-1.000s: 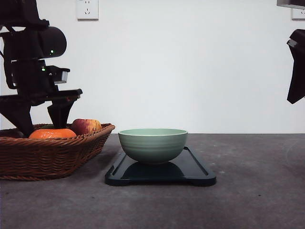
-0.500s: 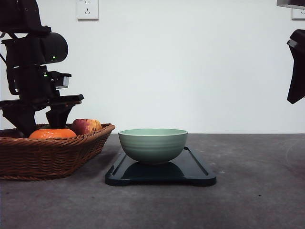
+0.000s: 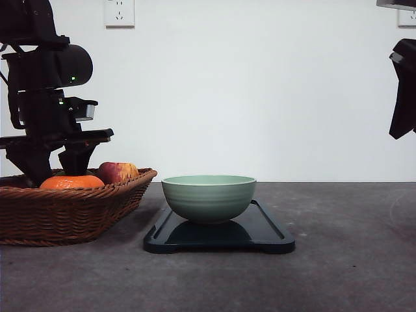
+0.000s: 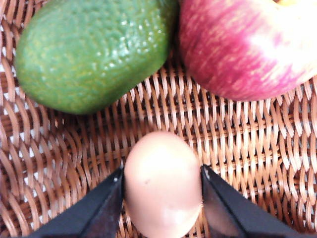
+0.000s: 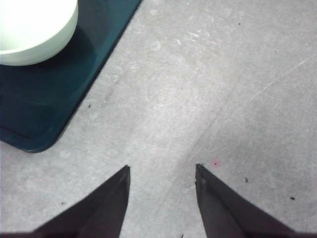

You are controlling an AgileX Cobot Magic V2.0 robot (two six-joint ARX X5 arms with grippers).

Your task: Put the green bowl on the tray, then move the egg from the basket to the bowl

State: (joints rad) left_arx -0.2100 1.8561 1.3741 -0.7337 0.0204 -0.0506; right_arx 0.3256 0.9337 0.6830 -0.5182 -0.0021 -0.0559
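The green bowl (image 3: 208, 197) stands upright on the dark tray (image 3: 268, 235) in the middle of the table; the right wrist view also catches the bowl (image 5: 34, 27) and a tray (image 5: 44, 99) corner. Down inside the wicker basket (image 3: 65, 211) at the left sits my left gripper (image 3: 57, 166). In the left wrist view the pale egg (image 4: 162, 191) lies on the basket floor (image 4: 74, 144), and my left gripper (image 4: 161, 171) presses both of its sides. My right gripper (image 5: 161, 198) hangs open over bare table, to the right of the tray.
In the basket, a green avocado (image 4: 91, 49) and a red apple (image 4: 247, 44) lie just beyond the egg. An orange (image 3: 71, 182) and the apple (image 3: 117, 171) show above the basket rim. The right arm (image 3: 404, 88) is high at the right edge.
The left arm sank a little deeper into the basket and has held still for the last half second. The right arm barely shifted.
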